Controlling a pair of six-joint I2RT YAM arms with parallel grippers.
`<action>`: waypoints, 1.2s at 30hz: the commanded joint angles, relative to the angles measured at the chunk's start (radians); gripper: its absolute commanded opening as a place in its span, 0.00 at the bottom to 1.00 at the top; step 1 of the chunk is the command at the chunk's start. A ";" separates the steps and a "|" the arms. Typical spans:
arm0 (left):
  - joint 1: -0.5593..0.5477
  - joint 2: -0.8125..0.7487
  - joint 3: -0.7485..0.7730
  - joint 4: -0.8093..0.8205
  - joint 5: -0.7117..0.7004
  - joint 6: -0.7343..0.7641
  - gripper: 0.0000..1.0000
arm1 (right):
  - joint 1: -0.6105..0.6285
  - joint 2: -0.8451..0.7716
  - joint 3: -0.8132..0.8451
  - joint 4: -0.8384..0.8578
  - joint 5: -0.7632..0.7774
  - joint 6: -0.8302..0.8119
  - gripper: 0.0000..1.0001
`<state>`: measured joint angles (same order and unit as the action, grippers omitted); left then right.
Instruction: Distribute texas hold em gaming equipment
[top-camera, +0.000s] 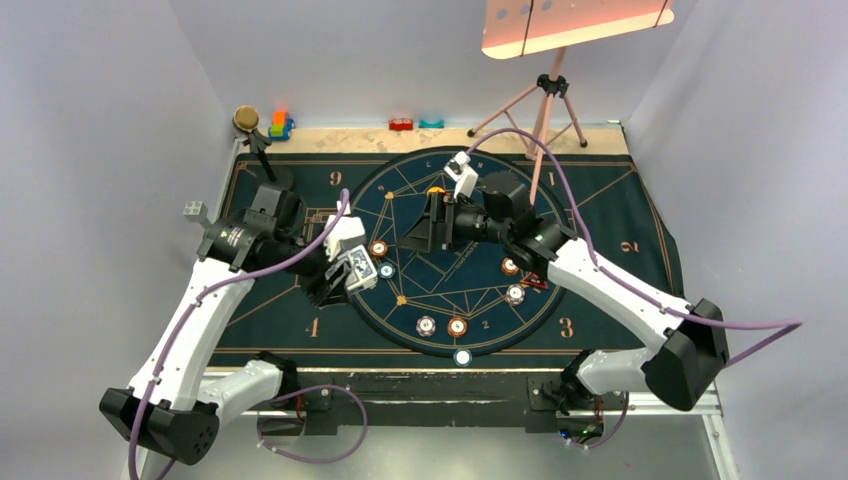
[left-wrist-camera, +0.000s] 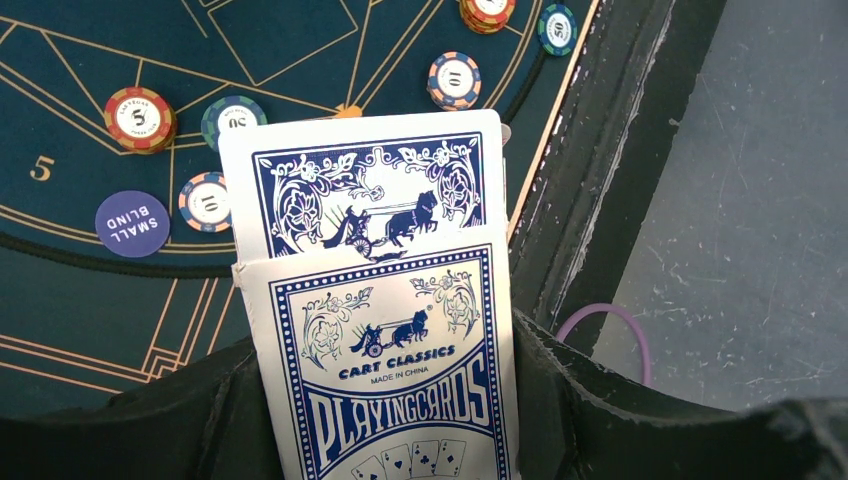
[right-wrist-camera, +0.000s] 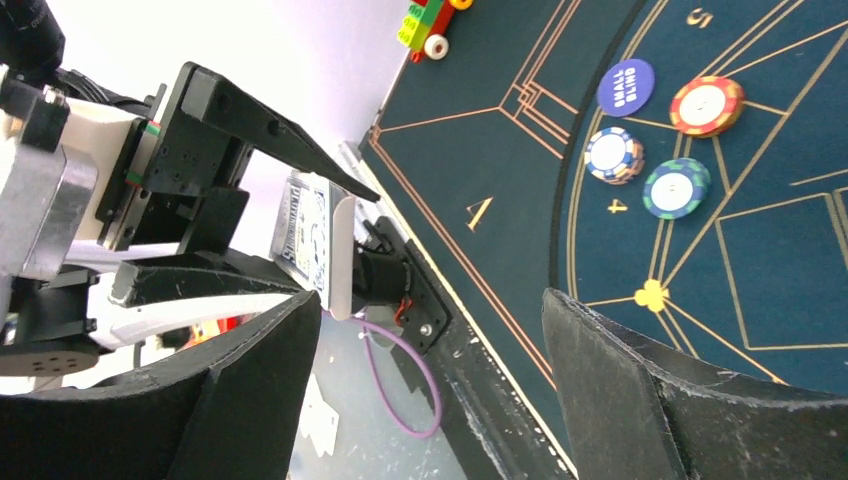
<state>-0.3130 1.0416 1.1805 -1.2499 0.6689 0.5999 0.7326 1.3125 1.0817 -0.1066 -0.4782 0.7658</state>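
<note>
Card box (left-wrist-camera: 385, 380) sits clamped in left gripper (top-camera: 355, 274); right gripper (right-wrist-camera: 430, 300) gapes empty over mat (right-wrist-camera: 470, 140).

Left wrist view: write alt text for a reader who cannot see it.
The left gripper clamps a blue playing-card box, a deck sticking out of its top. Behind lie chips and a purple Small Blind button on the dark blue mat.

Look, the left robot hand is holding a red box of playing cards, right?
No, the box of playing cards is blue and white, not red. The left gripper does hold it, with a deck sticking out the top. The left wrist view shows it.
</note>
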 joint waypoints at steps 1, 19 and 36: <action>0.027 0.015 0.057 0.001 0.050 -0.032 0.54 | -0.009 -0.041 0.016 -0.107 0.050 -0.084 0.86; 0.029 -0.008 -0.012 0.035 0.033 -0.079 0.51 | 0.016 0.004 0.080 -0.125 0.066 -0.087 0.96; 0.027 0.065 -0.009 0.018 0.027 -0.015 0.51 | 0.116 0.132 0.152 -0.083 0.097 -0.087 0.98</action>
<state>-0.2890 1.0973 1.1633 -1.2297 0.6662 0.5457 0.8341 1.4204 1.1732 -0.2611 -0.3828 0.6735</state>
